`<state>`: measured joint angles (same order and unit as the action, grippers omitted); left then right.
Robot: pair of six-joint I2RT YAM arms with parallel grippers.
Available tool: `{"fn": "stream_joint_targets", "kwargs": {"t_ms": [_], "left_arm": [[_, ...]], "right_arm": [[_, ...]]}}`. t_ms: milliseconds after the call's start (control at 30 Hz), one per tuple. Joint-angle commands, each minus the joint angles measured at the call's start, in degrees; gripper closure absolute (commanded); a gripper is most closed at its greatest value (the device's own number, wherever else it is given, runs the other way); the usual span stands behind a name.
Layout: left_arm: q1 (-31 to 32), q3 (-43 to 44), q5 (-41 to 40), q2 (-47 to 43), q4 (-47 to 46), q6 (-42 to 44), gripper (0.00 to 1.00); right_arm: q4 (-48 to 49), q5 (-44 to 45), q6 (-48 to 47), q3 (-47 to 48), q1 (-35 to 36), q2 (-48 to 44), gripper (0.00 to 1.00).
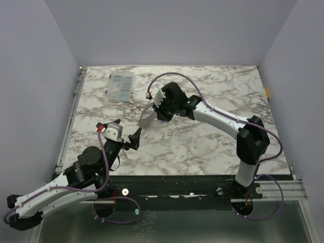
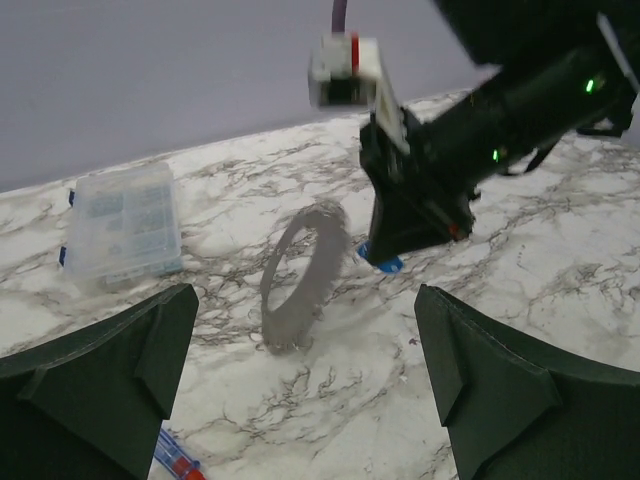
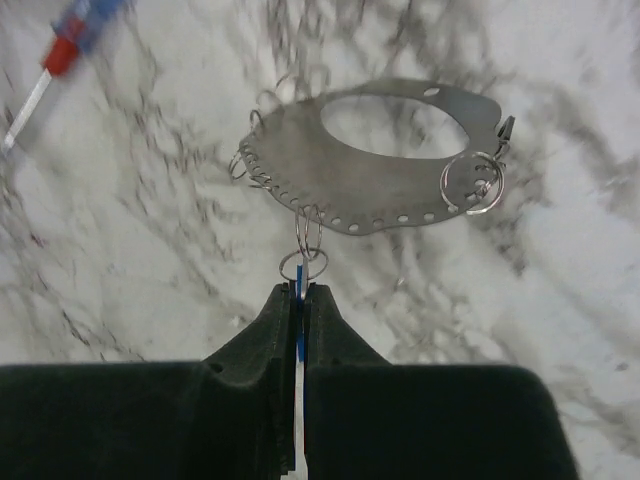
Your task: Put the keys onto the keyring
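Right tool (image 3: 302, 292) clamping together on blue-headed key (image 3: 300, 345). Keyring (image 3: 290, 165) hanging from key by small metal ring (image 3: 303, 262), frame centre, over desk (image 1: 212, 147). Left tool (image 2: 305, 380) hovering lower left, fingers apart.
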<state>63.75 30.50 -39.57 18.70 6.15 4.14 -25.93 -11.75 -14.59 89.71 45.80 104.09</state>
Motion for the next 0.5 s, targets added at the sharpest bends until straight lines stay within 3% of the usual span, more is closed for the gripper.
{"fn": "stream_joint_targets", "kwargs": {"t_ms": [0, 467], "left_arm": [[-0.11, 0.30, -1.22, 0.66, 0.71, 0.56, 0.02], [-0.11, 0.70, -0.62, 0.43, 1.34, 0.30, 0.02]], "right_arm": [[-1.13, -1.06, -0.31, -10.57, 0.10, 2.78, 0.99], [-7.63, 11.14, -2.39, -15.74, -0.45, 3.30, 0.99]]}}
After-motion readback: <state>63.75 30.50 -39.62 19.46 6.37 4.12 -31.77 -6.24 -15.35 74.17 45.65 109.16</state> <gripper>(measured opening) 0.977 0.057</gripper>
